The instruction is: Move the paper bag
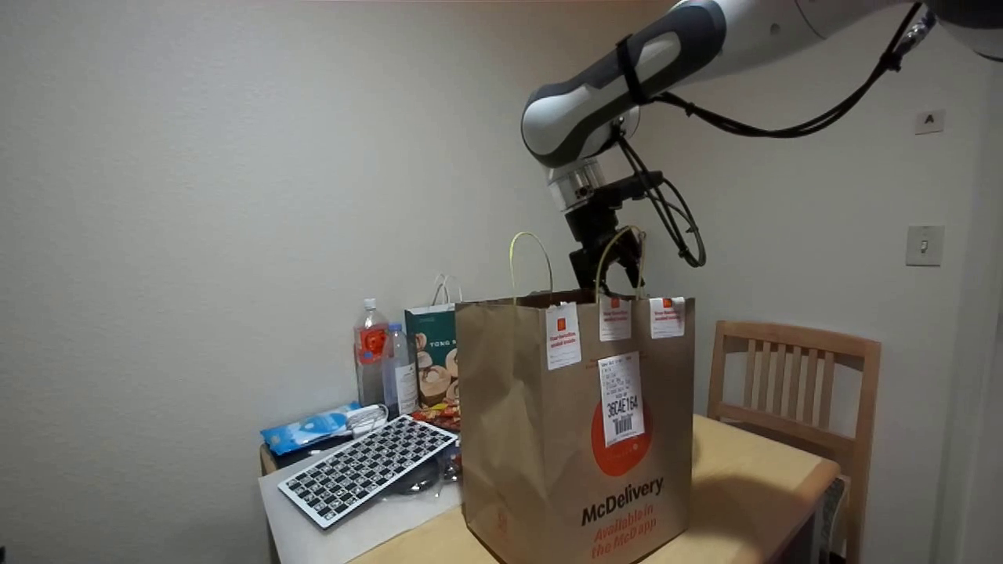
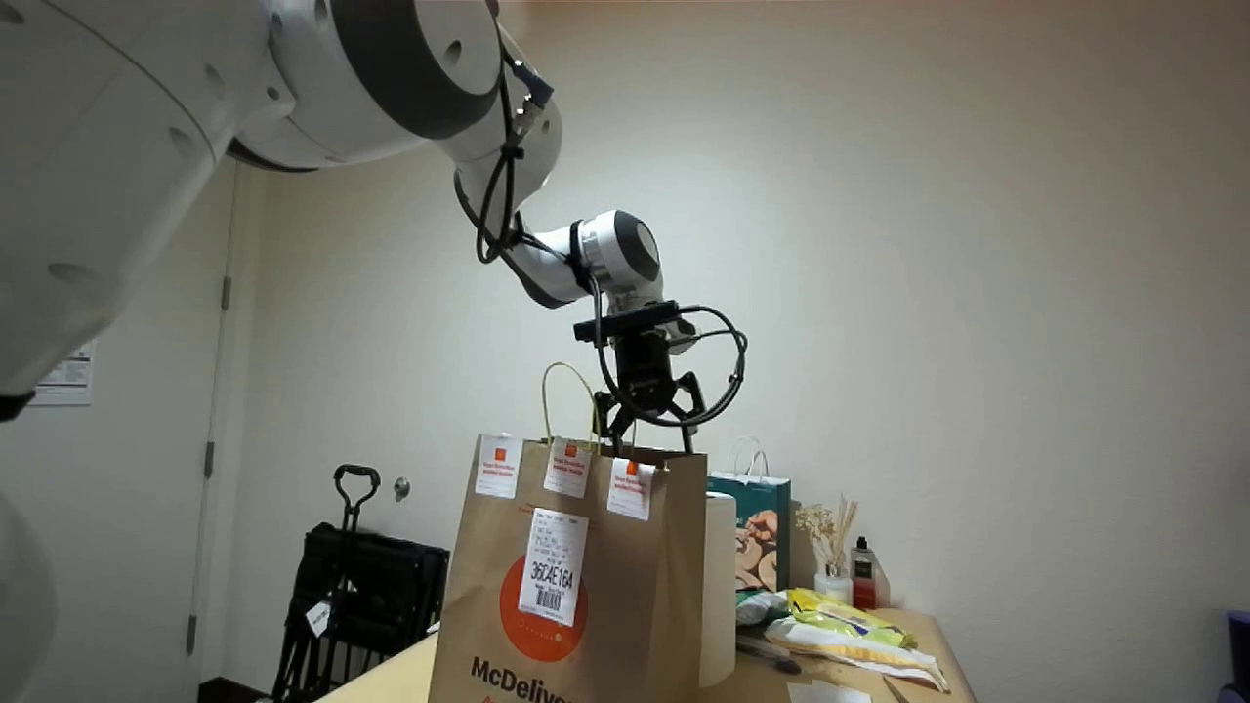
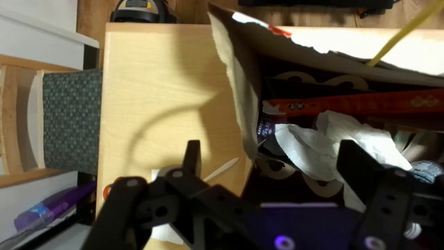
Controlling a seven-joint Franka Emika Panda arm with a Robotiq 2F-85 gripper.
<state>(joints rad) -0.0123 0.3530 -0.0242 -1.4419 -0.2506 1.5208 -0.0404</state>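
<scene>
Above the mouth of the paper bag (image 1: 576, 431), hanging with the gripper (image 3: 269, 149) spread wide and nothing clamped between the fingers (image 3: 193, 152). Straddling the bag's short end wall in the wrist view: with one fingertip outside, seen against the table (image 3: 138, 69), and the other within the mouth's outline, seen against crumpled white paper (image 3: 308, 146), with red packaging (image 3: 350, 102) just beyond. Clear of that wall at both fingertips, as far as visible; impossible to tell how far past the rim, or whether brushing the bag lower down, with the bag itself in the way in both exterior views. Well apart, in the wrist view, from the yellow handle (image 3: 404, 36).

Sloping down from the upper right in an exterior view with the arm (image 1: 674, 51), then bent sharply at the wrist and turned toward the bag with a slight lean. In from the left in an exterior view with the upper links (image 2: 303, 88), then bent lower, joint by joint, to a nearly vertical wrist.

Upright on the table, for the bag: between the keyboard (image 1: 368, 470) and the edge beside the chair (image 3: 71, 121), well in from that edge, with the printed face toward the adjoining edge, round the corner from the chair.
</scene>
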